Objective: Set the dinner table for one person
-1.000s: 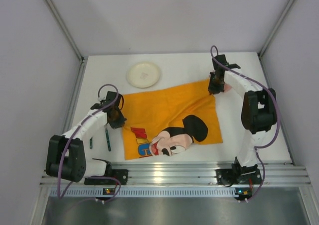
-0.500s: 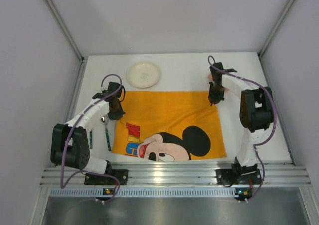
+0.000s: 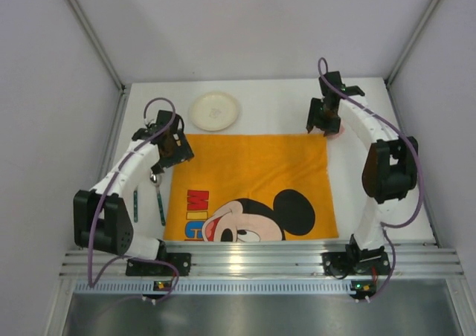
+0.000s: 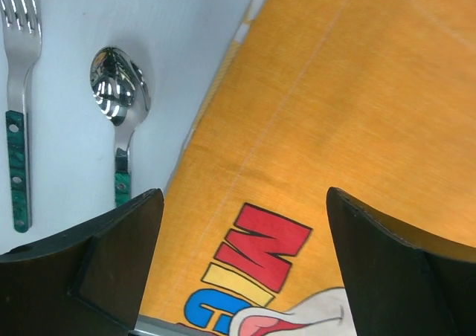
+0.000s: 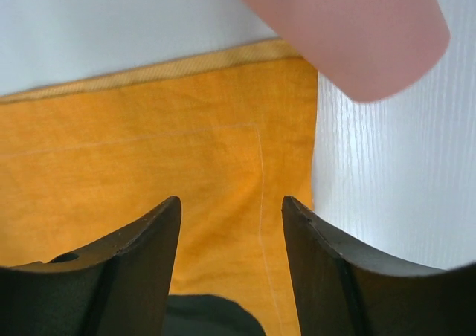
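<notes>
The dinner table (image 3: 277, 102) is a plain white tabletop. An orange Mickey Mouse mat (image 3: 253, 172) lies spread flat on its middle. My left gripper (image 3: 177, 149) hovers over the mat's far left corner, open and empty; the left wrist view shows the mat (image 4: 349, 113) below my left gripper (image 4: 244, 202). My right gripper (image 3: 321, 124) is half open and closing above the far right corner, nothing between its fingers (image 5: 149, 239). In the right wrist view the mat's corner (image 5: 223, 128) lies beneath my right gripper (image 5: 230, 206).
A round cream plate (image 3: 214, 111) sits behind the mat. A spoon (image 4: 119, 91) and a fork (image 4: 18, 68) with green handles lie left of the mat, the spoon (image 3: 158, 198) nearer it. A pink cup (image 5: 349, 24) stands by the right gripper.
The crumpled mat has been pulled out flat. Both grippers, shut on its far corners a second ago, have opened and let go.
</notes>
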You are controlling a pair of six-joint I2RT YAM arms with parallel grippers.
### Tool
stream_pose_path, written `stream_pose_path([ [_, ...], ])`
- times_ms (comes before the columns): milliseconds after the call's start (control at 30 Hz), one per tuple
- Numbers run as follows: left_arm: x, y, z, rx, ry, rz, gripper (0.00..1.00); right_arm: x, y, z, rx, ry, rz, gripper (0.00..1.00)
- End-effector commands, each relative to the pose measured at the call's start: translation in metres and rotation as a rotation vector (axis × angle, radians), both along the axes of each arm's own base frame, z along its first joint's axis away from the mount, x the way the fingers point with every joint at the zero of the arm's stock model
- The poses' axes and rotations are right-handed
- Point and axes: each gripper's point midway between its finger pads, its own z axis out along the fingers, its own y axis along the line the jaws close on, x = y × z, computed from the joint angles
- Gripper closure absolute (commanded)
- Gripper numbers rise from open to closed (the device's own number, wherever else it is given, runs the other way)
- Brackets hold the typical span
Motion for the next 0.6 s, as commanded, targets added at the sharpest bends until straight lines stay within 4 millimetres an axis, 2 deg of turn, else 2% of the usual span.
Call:
stream_pose_path([
  [0, -0.004, -0.015, 0.035, -0.107, -0.123, -0.006, 0.05, -0.032, 0.006, 0.048, 0.059, -0.071, 0.015, 0.43],
  [33, 0.000, -0.025, 0.036, -0.156, -0.148, -0.028, 0.06, -0.038, 0.011, 0.055, 0.089, -0.094, 0.021, 0.49],
  [67, -0.006, -0.031, 0.029, -0.177, -0.140, -0.048, 0.07, -0.051, 0.012, 0.038, 0.095, -0.053, 0.028, 0.56],
  [100, -0.007, -0.038, 0.029, -0.203, -0.154, -0.071, 0.08, -0.058, 0.017, 0.032, 0.125, -0.039, 0.039, 0.69],
  [133, -0.008, -0.045, 0.026, -0.222, -0.158, -0.089, 0.08, -0.059, 0.026, 0.028, 0.173, -0.045, 0.053, 1.00],
  [167, -0.010, -0.057, 0.021, -0.253, -0.159, -0.127, 0.08, -0.070, 0.028, 0.009, 0.188, 0.004, 0.057, 1.00],
  [200, -0.012, -0.067, 0.016, -0.268, -0.148, -0.155, 0.08, -0.075, 0.038, -0.005, 0.233, 0.038, 0.081, 1.00],
  [267, -0.013, -0.075, 0.013, -0.275, -0.133, -0.174, 0.09, -0.077, 0.048, -0.019, 0.262, 0.073, 0.103, 1.00],
  [333, -0.010, -0.082, 0.008, -0.282, -0.124, -0.199, 0.09, -0.078, 0.058, -0.038, 0.269, 0.122, 0.129, 1.00],
  [400, -0.010, -0.094, 0.003, -0.305, -0.106, -0.230, 0.09, -0.076, 0.060, -0.049, 0.259, 0.150, 0.136, 1.00],
  [433, -0.009, -0.096, 0.001, -0.307, -0.099, -0.231, 0.09, -0.075, 0.061, -0.062, 0.250, 0.183, 0.138, 1.00],
  [567, -0.006, -0.104, -0.017, -0.300, -0.049, -0.236, 0.09, -0.062, 0.060, -0.079, 0.226, 0.210, 0.149, 1.00],
])
